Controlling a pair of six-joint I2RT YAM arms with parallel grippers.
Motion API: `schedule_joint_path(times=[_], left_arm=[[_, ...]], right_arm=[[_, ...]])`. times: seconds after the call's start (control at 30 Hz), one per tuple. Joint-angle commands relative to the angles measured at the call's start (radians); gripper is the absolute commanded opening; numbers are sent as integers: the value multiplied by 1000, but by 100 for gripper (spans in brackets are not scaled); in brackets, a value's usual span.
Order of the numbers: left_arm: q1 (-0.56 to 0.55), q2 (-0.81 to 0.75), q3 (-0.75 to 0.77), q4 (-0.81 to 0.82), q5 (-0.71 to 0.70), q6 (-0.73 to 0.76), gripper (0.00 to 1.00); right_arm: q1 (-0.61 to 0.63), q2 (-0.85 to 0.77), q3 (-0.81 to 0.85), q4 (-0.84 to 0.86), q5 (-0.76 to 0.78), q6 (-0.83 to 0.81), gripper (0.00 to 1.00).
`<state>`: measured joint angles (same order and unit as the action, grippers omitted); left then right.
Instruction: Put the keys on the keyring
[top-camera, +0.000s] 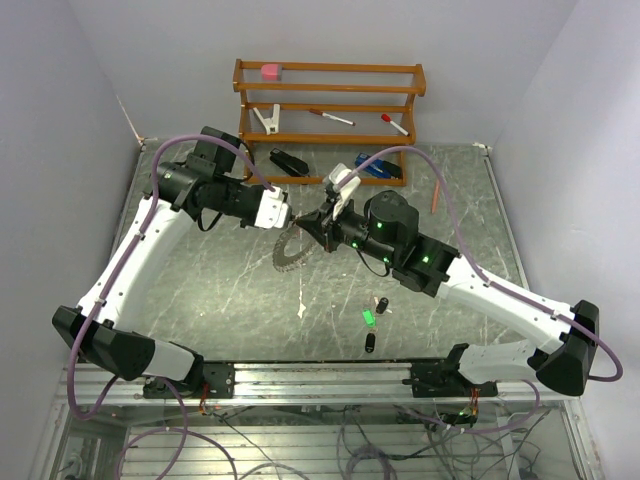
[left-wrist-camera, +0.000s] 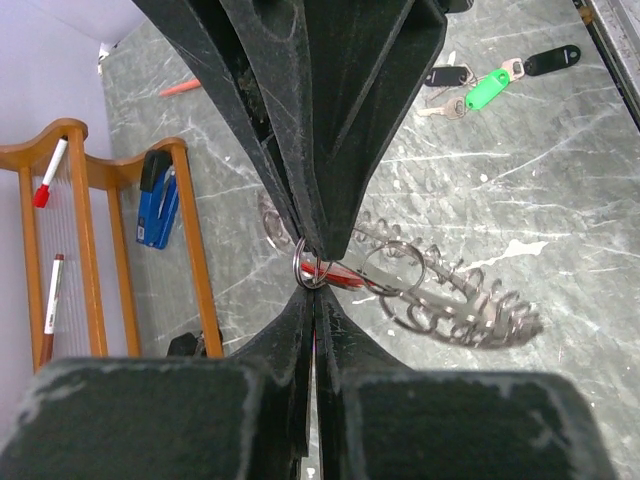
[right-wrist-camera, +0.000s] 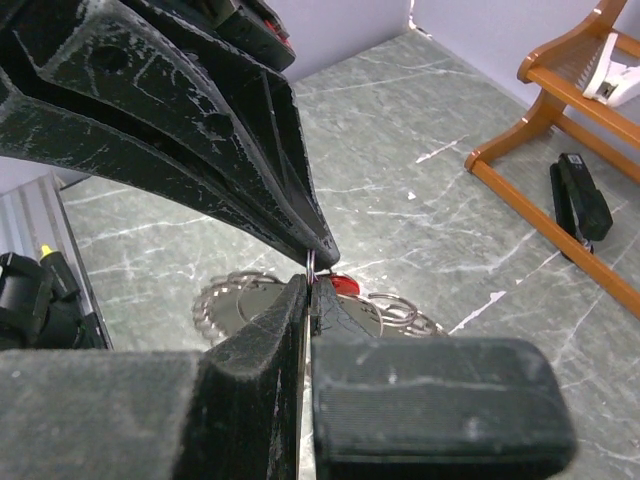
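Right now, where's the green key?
In the top view, the green key lies on the table, right of centre, between two black keys, nearer the front edge.

Four keys (top-camera: 368, 317) (two of them black), one keyring (left-wrist-camera: 470, 310), two staplers (top-camera: 288, 162).

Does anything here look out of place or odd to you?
One thing: a thin orange stick lies alone on the table, right of the wooden rack that holds the markers. Three keys lie loose near the front edge, apart from the keyring. Nothing looks spilled or broken.
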<state>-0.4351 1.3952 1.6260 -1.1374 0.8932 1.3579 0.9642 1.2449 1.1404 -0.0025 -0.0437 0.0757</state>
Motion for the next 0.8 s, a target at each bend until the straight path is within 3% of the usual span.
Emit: schedule_joint_path(times=[0.0, 0.77], left_arm=[[4, -5, 26, -2, 39, -6, 7], [1, -18, 25, 9, 19, -15, 7]], right_arm=[[-2, -29, -10, 109, 42, 40, 0], [0, -28, -45, 191, 103, 124, 0]])
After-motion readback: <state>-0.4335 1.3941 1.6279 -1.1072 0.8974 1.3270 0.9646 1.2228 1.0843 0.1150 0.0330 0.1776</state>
